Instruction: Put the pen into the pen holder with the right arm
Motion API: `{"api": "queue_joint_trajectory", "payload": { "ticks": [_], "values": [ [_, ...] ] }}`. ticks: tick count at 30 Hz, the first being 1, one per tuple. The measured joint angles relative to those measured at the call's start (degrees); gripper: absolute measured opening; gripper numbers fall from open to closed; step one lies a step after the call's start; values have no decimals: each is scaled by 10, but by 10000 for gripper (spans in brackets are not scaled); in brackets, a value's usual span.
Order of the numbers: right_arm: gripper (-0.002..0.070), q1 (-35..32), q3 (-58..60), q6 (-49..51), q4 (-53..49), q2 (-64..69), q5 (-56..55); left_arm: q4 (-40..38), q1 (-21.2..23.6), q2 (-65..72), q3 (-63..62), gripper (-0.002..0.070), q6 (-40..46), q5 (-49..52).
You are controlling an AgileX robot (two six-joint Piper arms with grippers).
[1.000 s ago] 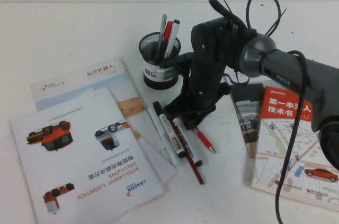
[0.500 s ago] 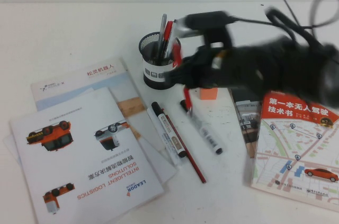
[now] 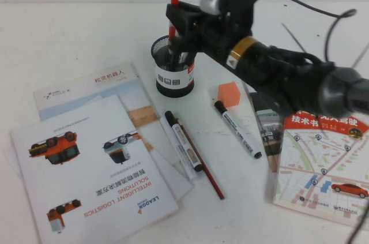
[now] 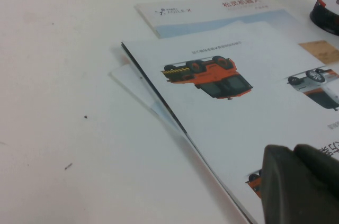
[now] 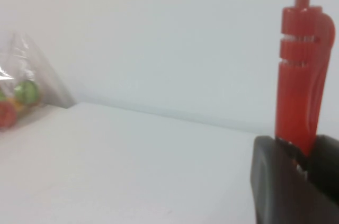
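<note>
Plain white worktop [image 3: 69,30] against a white back wall, with paperwork scattered about. The right hand [image 3: 176,16] is parked directly above the pen holder [image 3: 173,66], clamped tight on the red pen [image 3: 174,2], which is held upright with its clip end sticking up well above the fingers. In the right wrist view the pen [image 5: 301,70] can be seen wedged between the two dark fingers, so the grip looks solid. The vertical hold makes sense: the mesh cup is narrow, so the pen probably has to be dropped straight down. The lower end seems to be at or just inside the rim already, though that bit is hidden behind the hand, so it can't be called for sure. Some other pens look to be in the cup too, but they're mostly hidden.

Working outward: an orange block [image 3: 228,94] is sat just beside the cup, then a white marker [image 3: 237,130] with a black cap lying loose, and another white marker [image 3: 183,141] touching a thin dark-red pencil [image 3: 200,160]. These are near but clear of the drop path. A red-topped book [image 3: 323,163] is under the right arm [image 3: 288,79], and brochures [image 3: 92,163] with orange vehicles are fanned out on the left.

The left hand [image 4: 299,184] is off to the side, its camera facing those brochures, out of the way; whether it's open can't be told.
</note>
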Motion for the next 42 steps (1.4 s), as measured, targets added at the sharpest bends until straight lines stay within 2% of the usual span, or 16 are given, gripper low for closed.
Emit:
{"api": "queue_joint_trajectory", "payload": {
  "ticks": [6, 8, 11, 13, 15, 17, 19, 21, 24, 28, 34, 42],
  "values": [
    [88, -2, -105, -29, 0, 79, 29, 0, 0, 0, 0, -3, 0, 0],
    [115, -2, -123, -31, 5, 99, 39, 0, 0, 0, 0, -3, 0, 0],
    [225, -2, -132, -32, 12, 115, 54, 0, 0, 0, 0, -3, 0, 0],
    [324, -2, -132, -32, 14, 116, 71, 0, 0, 0, 0, -3, 0, 0],
    [371, -2, -132, -32, 17, 112, 97, 0, 0, 0, 0, -3, 0, 0],
    [340, -1, -129, -32, 26, 94, 153, 0, 0, 0, 0, -3, 0, 0],
    [259, 1, -119, -35, 37, 72, 200, 0, 0, 0, 0, -3, 0, 0],
    [92, 5, -87, -55, 67, 17, 261, 0, 0, 0, 0, -3, 0, 0],
    [16, 7, -19, -105, 123, -61, 296, 0, 0, 0, 0, -3, 0, 0],
    [-12, 7, 100, -134, 180, -184, 312, 0, 0, 0, 0, -3, 0, 0],
    [-18, 8, 242, -147, 183, -359, 369, 0, 0, 0, 0, -3, 0, 0],
    [-19, 5, 358, -150, 177, -474, 388, 0, 0, 0, 0, -3, 0, 0]
  ]
}}
